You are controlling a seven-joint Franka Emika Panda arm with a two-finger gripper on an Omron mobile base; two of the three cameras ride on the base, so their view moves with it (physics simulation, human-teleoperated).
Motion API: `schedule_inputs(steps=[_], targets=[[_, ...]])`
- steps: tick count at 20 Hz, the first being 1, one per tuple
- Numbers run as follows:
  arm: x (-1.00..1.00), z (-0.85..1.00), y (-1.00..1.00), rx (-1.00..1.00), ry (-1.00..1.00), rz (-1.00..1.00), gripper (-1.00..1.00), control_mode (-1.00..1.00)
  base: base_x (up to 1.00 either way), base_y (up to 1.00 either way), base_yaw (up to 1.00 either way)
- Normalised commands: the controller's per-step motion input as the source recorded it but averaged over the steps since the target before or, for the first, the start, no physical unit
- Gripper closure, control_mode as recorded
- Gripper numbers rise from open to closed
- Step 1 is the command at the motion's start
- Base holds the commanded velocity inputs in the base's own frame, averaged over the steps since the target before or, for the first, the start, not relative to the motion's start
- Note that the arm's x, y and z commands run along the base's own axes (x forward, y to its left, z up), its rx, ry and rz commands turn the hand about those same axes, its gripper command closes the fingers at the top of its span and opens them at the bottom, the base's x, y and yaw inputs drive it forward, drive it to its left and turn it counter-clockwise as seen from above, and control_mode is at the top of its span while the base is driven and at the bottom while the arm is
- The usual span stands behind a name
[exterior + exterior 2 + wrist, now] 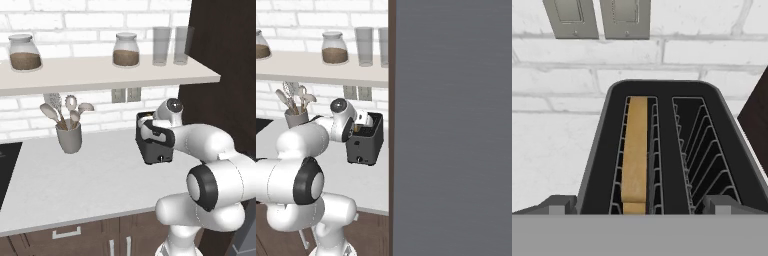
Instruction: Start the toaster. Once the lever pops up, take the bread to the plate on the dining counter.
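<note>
The fingers are spread wide at either side of the toaster, nothing held between them. The bread is seated in the left slot. The toaster is placed on the white worktop, right of the utensil cup, below the wall outlets.

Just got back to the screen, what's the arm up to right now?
The arm is reaching over the toaster on the white counter under the brick wall, with the gripper poised right above its top. The hand view looks straight down into the slots: the bread sits in the left slot and the right one is empty. The fingertips are apart and holding nothing, so the bread has not been taken out yet.
</note>
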Motion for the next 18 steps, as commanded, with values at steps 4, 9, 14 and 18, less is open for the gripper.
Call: schedule_inputs(steps=[4,9,14,18], targets=[[0.06,-0.04,0.00,0.00,0.00,0.00,-1.00,-1.00,0.00,0.00,0.00],[0.01,-0.14,0.00,0.00,0.00,0.00,-1.00,-1.00,0.00,0.00,0.00],[0.00,-0.08,0.00,0.00,0.00,0.00,-1.00,-1.00,0.00,0.00,0.00],[0.04,0.00,0.00,0.00,0.00,0.00,-1.00,-1.00,0.00,0.00,0.00]])
